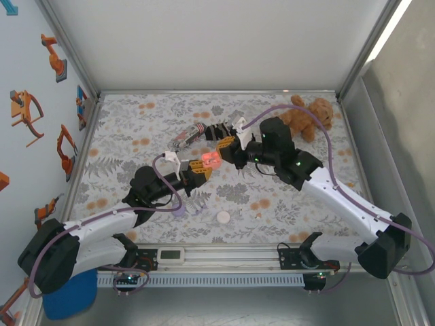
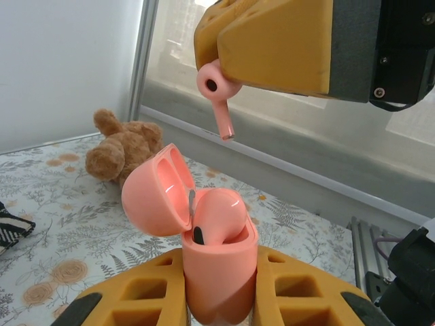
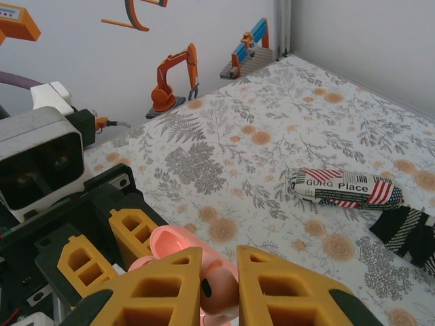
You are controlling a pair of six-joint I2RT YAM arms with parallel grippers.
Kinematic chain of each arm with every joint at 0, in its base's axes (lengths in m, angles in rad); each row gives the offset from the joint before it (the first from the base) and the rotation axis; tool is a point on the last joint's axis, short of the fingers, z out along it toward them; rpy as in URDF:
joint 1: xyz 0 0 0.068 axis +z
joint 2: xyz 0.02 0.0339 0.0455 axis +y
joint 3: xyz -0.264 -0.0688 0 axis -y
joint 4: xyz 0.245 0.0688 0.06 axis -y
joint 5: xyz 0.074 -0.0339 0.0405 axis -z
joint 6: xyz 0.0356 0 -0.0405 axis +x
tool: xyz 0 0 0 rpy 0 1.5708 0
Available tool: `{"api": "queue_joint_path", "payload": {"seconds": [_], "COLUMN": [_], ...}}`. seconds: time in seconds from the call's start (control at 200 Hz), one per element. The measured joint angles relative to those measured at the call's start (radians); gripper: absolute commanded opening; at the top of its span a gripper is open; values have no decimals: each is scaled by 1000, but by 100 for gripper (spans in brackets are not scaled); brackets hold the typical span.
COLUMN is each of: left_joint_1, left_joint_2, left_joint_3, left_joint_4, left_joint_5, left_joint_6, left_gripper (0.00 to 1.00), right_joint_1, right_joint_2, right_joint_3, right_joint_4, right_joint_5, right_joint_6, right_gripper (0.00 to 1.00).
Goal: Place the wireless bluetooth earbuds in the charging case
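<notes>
My left gripper (image 1: 201, 167) is shut on an upright salmon-pink charging case (image 2: 219, 272), held above the table. Its lid (image 2: 153, 193) hangs open to the left, and one pink earbud (image 2: 221, 214) sits in the case. Just above the case, my right gripper (image 1: 225, 152) is shut on a second pink earbud (image 2: 216, 92), stem pointing down, clear of the case by a small gap. In the right wrist view this earbud (image 3: 221, 288) shows between the yellow fingers (image 3: 170, 285), with the open lid (image 3: 170, 243) beneath.
A brown teddy bear (image 1: 309, 117) sits at the back right. A flag-print pouch (image 3: 346, 190) and a black striped item (image 3: 408, 234) lie behind the grippers. A white round case (image 1: 222, 217) and a purple piece (image 1: 179, 210) lie near the front edge.
</notes>
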Motion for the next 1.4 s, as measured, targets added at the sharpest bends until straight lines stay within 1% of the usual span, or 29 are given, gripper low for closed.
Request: {"api": "queue_joint_path", "payload": {"seconds": [0.305,0.947,1.252,1.397], "left_joint_1": [0,0,0,0], "left_joint_2": [-17,-29,-34,-37], "left_joint_3": [1,1,1,1], "left_joint_4": [-3,-8,-9,-8], "left_joint_5": [0,-3,-3,-4], "left_joint_6": [0,0,0,0], "left_gripper": [0,0,0,0], "right_joint_1": [8,23,23,23], "right_joint_2": [1,3,3,-1], "right_joint_3": [-43,-71,-74,-74], "right_joint_4": [22,57,64,63], "right_joint_5": [3,-19,-32,-39], "right_joint_6": [-10,-14,-18,-18], "right_gripper": [17,17,24,35]}}
